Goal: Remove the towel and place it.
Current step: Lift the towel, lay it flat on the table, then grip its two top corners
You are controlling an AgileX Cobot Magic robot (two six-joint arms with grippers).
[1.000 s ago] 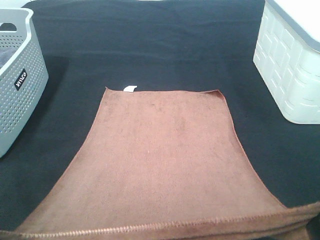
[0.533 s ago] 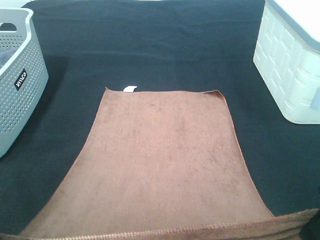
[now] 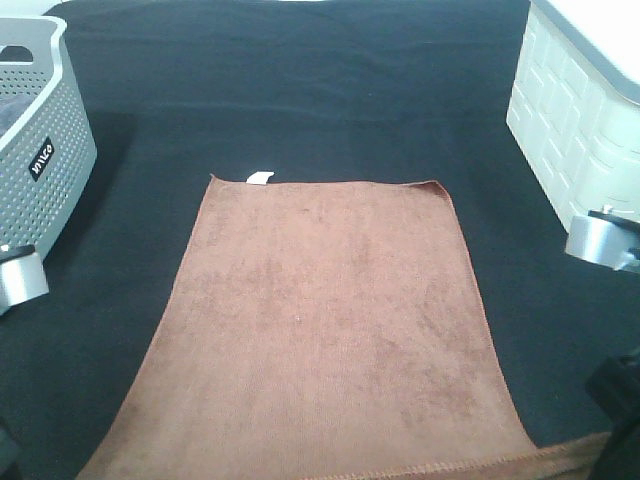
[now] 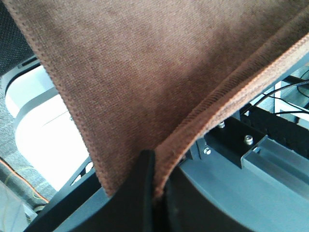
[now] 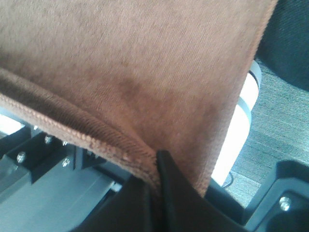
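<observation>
Left gripper [image 4: 155,170] and right gripper [image 5: 158,166] clench corners of the towel [image 3: 325,320]; grey basket [image 3: 45,200], label [image 3: 40,158] black, left of it, white basket [image 3: 575,130] right.

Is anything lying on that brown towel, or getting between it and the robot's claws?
Nothing visible does. The left gripper and the right gripper are each shut on the near hem of the towel. Its top is bare, and the gray basket and the white basket stand clear of it at either side.
</observation>
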